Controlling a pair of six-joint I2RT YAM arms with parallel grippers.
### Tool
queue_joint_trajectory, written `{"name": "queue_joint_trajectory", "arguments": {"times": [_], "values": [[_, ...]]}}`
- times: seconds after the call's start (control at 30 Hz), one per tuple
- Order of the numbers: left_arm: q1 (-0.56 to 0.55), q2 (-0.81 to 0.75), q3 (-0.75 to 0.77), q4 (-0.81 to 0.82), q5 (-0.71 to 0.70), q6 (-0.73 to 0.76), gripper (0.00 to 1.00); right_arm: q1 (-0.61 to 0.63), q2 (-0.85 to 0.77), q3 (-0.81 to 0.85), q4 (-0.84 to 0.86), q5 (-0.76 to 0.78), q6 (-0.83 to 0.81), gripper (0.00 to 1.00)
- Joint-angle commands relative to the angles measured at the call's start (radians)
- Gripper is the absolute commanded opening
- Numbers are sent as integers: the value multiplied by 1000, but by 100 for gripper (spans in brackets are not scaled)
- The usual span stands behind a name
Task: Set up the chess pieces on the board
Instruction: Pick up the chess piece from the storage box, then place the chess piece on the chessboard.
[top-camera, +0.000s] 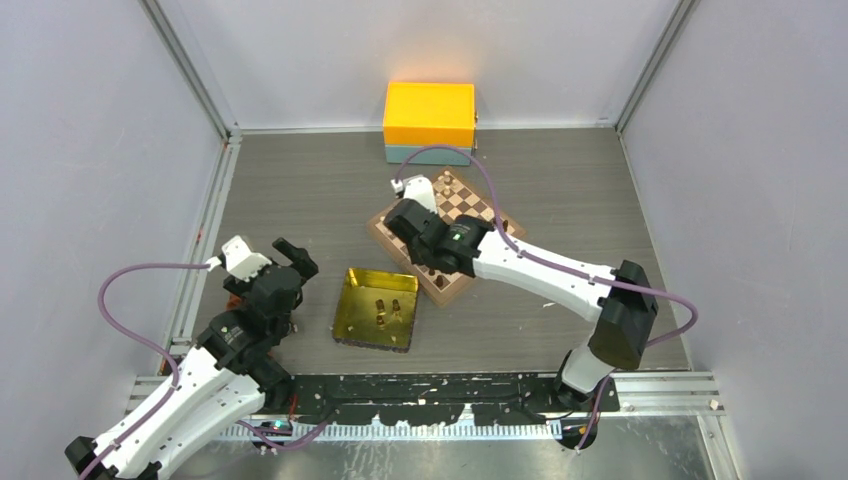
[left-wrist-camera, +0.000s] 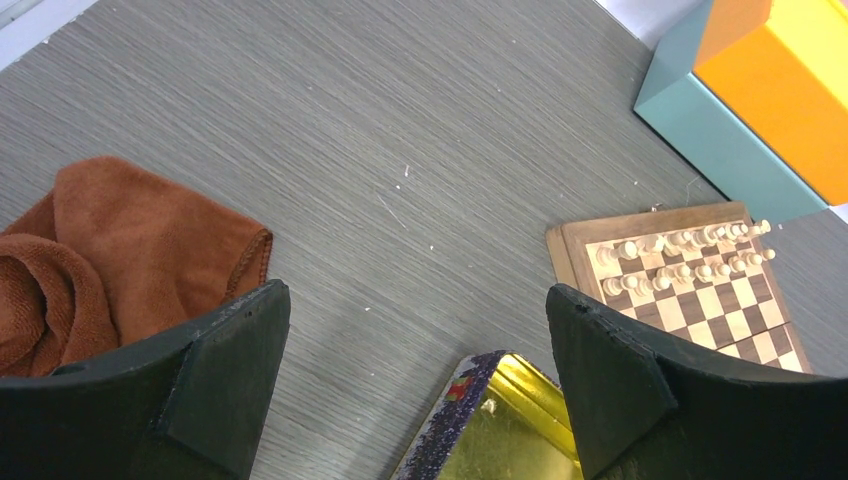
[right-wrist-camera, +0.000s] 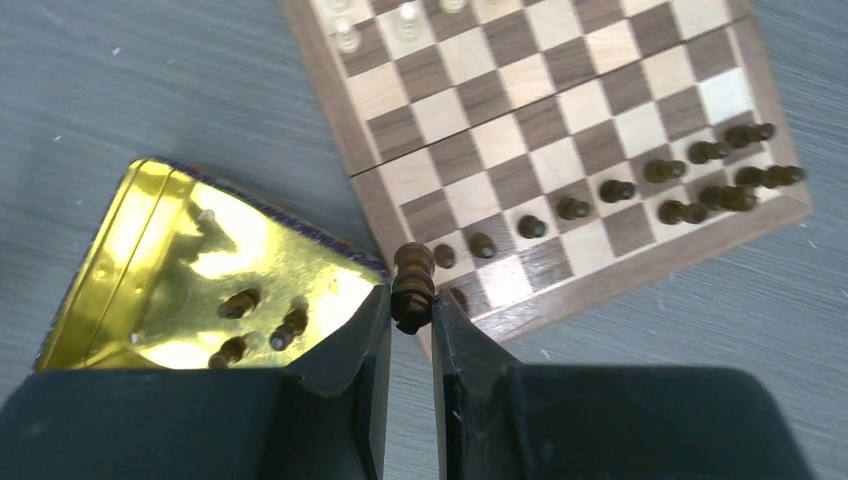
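Note:
The checkered wooden board (top-camera: 455, 208) (right-wrist-camera: 560, 120) (left-wrist-camera: 700, 290) lies at mid-table. Several dark-brown chess pieces (right-wrist-camera: 660, 190) stand in two rows along its near edge; pale pieces (left-wrist-camera: 680, 255) fill the far edge. My right gripper (right-wrist-camera: 411, 300) (top-camera: 425, 262) is shut on one dark piece (right-wrist-camera: 412, 280), held high above the board's near left corner. Three more dark pieces (right-wrist-camera: 255, 325) (top-camera: 388, 306) lie in the gold tray. My left gripper (left-wrist-camera: 415, 380) (top-camera: 290, 262) hangs open and empty over the table left of the tray.
The gold tray (top-camera: 352, 318) (right-wrist-camera: 110, 260) (left-wrist-camera: 500, 430) sits just left of the board's near corner. A rust-brown cloth (left-wrist-camera: 110, 250) lies under the left arm. An orange box on a teal base (top-camera: 429, 122) (left-wrist-camera: 760, 100) stands at the back wall.

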Motion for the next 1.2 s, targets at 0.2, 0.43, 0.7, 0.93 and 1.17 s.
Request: {"name": "queue_joint_trajectory", "arguments": {"times": [0.2, 0.43, 0.7, 0.93, 1.17], "values": [[-5, -2, -10, 52, -8, 5, 100, -196, -124, -98, 5, -1, 23, 1], [-5, 0, -11, 59, -11, 9, 100, -297, -112, -156, 29, -46, 21, 1], [-5, 6, -12, 63, -10, 11, 100, -368, -97, -203, 56, -90, 28, 1], [-4, 7, -13, 64, -10, 9, 100, -409, -68, -234, 89, -126, 34, 1], [-5, 7, -14, 63, -12, 10, 100, -436, -23, -249, 132, -150, 31, 1]]}}
